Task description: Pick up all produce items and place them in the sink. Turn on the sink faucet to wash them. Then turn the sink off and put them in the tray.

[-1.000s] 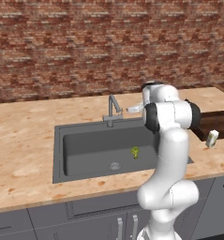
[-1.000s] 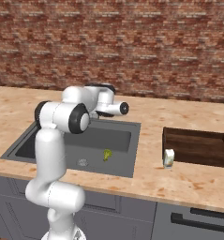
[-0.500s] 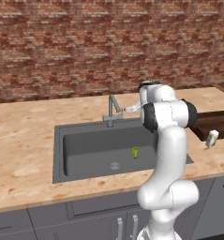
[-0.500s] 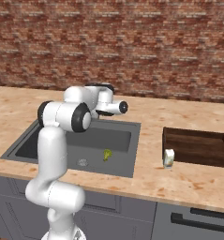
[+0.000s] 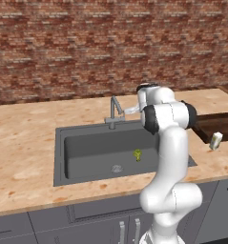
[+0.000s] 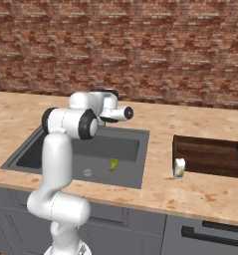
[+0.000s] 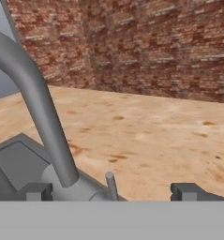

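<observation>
Edging closer to the sink faucet (image 7: 43, 117) over the last second, the empty, wide-open gripper (image 7: 111, 191) now frames its side lever (image 7: 111, 184), while the broccoli floret (image 5: 137, 154) lies in the sink (image 5: 87, 145), so washing looks next

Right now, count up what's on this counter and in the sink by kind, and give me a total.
Broccoli floret, lying in the sink: 1
Pale cream carton, on the counter in front of the tray: 1
Dark wood tray: 1
Faucet: 1
Total: 4, not counting the sink
</observation>
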### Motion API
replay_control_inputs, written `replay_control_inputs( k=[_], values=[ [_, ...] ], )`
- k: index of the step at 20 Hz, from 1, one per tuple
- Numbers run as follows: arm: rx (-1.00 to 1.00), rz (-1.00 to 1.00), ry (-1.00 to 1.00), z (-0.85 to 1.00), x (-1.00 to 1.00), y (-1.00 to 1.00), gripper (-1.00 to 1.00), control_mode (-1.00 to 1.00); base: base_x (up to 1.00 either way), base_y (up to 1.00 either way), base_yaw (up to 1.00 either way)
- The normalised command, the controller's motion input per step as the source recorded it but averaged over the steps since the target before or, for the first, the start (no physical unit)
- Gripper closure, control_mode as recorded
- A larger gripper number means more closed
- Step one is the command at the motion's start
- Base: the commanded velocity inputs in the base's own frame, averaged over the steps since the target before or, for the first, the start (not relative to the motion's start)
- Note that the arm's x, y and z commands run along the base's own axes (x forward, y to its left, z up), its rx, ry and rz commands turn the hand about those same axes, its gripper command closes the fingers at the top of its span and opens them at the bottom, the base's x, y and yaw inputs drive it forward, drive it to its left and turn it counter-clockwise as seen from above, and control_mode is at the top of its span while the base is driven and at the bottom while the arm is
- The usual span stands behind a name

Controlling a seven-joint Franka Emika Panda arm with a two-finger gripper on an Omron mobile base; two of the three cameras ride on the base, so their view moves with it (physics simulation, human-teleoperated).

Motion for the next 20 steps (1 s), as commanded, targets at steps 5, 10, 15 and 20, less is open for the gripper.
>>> replay_control_inputs(
  k=[5,10,15,20],
  values=[
    [0.0,0.0,0.02,-0.07,0.1,0.14,-1.0,-1.0,0.0,0.0,0.0],
    [-0.01,0.0,0.02,-0.09,0.1,0.15,-1.0,-1.0,0.0,0.0,0.0],
    [-0.01,0.0,0.02,-0.1,0.1,0.16,-1.0,-1.0,0.0,0.0,0.0],
    [0.0,0.01,0.0,-0.08,0.13,0.11,1.0,-1.0,0.0,0.0,0.0]
  ],
)
